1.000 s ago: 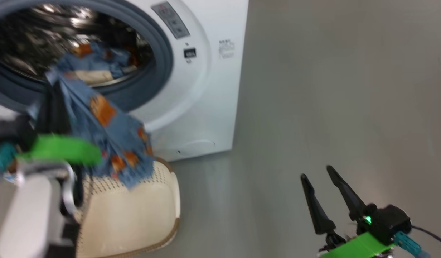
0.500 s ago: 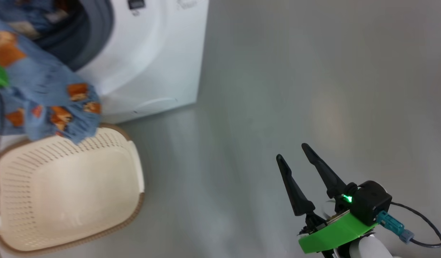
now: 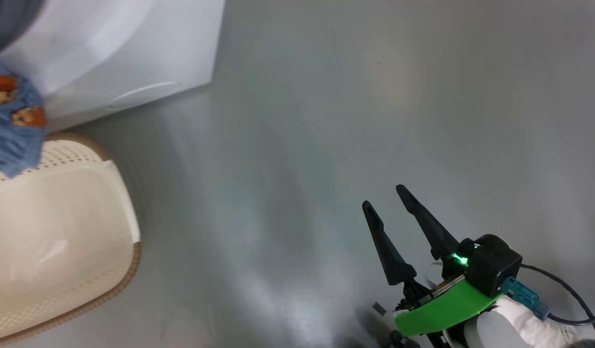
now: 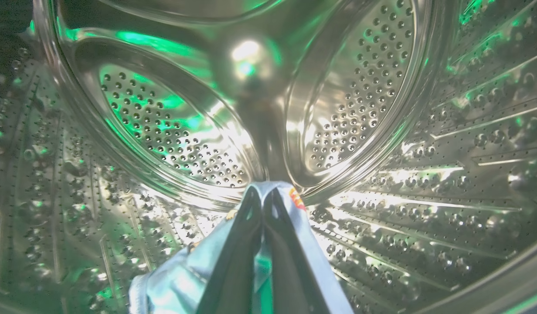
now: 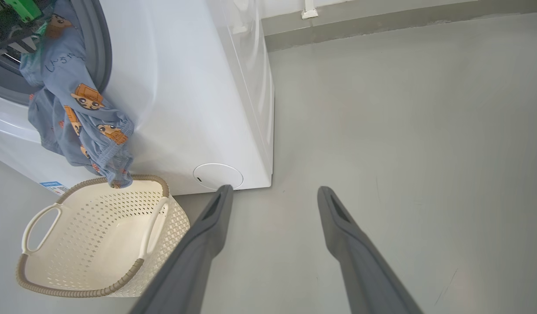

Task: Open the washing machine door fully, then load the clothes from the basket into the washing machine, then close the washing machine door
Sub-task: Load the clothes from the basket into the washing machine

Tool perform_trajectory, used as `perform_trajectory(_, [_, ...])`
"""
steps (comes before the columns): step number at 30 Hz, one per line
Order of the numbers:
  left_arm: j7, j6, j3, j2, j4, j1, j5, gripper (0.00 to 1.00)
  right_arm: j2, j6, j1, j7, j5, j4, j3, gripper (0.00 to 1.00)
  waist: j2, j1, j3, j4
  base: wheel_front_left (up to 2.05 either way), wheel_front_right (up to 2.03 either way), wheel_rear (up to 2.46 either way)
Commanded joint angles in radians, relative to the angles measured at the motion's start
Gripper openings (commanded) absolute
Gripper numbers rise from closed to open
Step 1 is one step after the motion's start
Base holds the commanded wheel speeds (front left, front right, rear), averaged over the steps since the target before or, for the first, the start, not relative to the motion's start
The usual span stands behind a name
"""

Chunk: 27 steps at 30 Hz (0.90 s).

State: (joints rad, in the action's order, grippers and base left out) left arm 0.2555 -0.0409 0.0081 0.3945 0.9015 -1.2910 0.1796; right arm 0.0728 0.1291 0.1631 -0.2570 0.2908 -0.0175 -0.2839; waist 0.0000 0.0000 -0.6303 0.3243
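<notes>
Right gripper (image 3: 383, 195): fingers spread wide, nothing between them, high over grey floor (image 5: 403, 109), well apart from machine. Cream basket (image 5: 81, 290) on floor, just beside washing machine (image 5: 185, 87) front. Light blue garment (image 5: 72, 113) trails over grey door seal (image 5: 100, 48) down white front, hem at basket rim, possibly touching. Left gripper (image 4: 262, 190) inside steel drum (image 4: 164, 131), fingers clenched on that blue cloth.

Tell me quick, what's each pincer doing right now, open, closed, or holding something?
Left pincer: closed on the light blue garment, inside the drum.
Right pincer: open, holding nothing.
</notes>
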Motion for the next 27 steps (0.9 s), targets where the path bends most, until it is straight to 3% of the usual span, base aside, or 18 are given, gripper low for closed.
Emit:
perform_trajectory(1, [0.006, -0.006, 0.015, 0.057, -0.038, -0.032, -0.014, 0.0, 0.004, 0.002, -0.009, -0.005, 0.01, 0.02, -0.026, 1.0, 0.0, 0.0, -0.043, 0.044, 0.0, 0.0, 0.0])
perform_trajectory(7, [0.006, -0.014, 0.026, 0.064, -0.112, -0.09, -0.039, 0.0, 0.007, 0.002, -0.008, -0.005, 0.012, 0.019, -0.028, 1.0, 0.0, 0.0, -0.05, 0.054, 0.0, 0.0, 0.0])
perform_trajectory(12, [-0.003, -0.016, -0.003, 0.059, 0.029, -0.091, -0.064, 0.02, 0.005, 0.002, -0.008, -0.005, 0.012, 0.012, -0.027, 1.0, 0.0, 0.0, -0.039, 0.051, 0.0, 0.0, 0.0])
perform_trajectory(17, [-0.028, -0.024, -0.022, 0.074, 0.162, -0.119, -0.077, 1.0, 0.002, 0.002, 0.002, -0.005, 0.016, 0.009, -0.027, 1.0, 0.0, 0.0, -0.032, 0.05, 0.0, 0.0, 0.0])
perform_trajectory(27, [-0.029, -0.05, -0.035, 0.048, 0.272, -0.138, -0.065, 1.0, -0.003, 0.002, 0.034, -0.005, 0.004, -0.014, -0.01, 1.0, 0.0, 0.0, 0.006, 0.001, 0.0, 0.0, 0.0])
